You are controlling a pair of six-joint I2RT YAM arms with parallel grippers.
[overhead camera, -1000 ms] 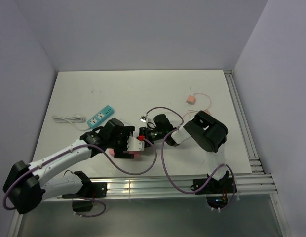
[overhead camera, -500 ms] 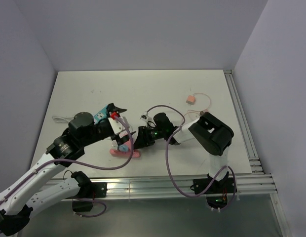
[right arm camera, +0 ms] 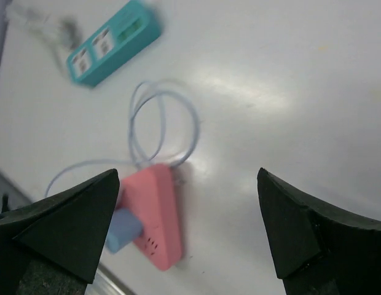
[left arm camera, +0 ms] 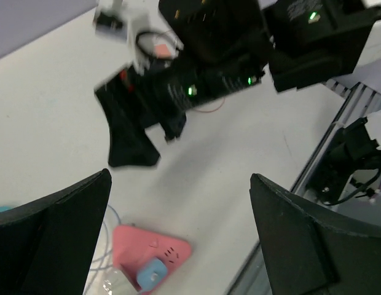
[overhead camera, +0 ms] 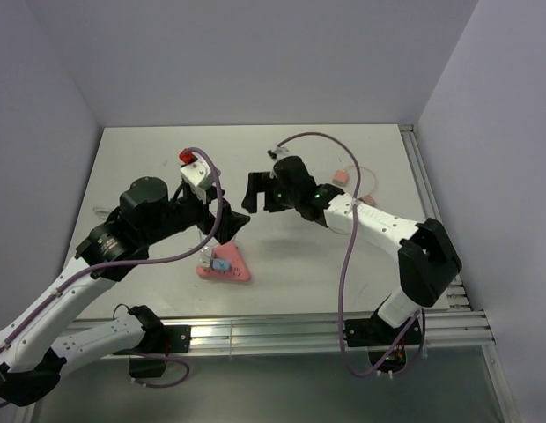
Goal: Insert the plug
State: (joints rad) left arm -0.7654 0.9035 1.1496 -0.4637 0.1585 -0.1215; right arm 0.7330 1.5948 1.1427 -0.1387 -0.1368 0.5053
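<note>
table: one pink socket, one blue plug, one teal strip

A white tabletop is enclosed on three sides by plain, pale lilac-grey walls: a back wall, a left wall and a right wall; aluminium rails are fixed along its near edge, and side rails along its right edge. Soft, even light is cast from above; a faint sheen is seen on the tabletop.
</note>
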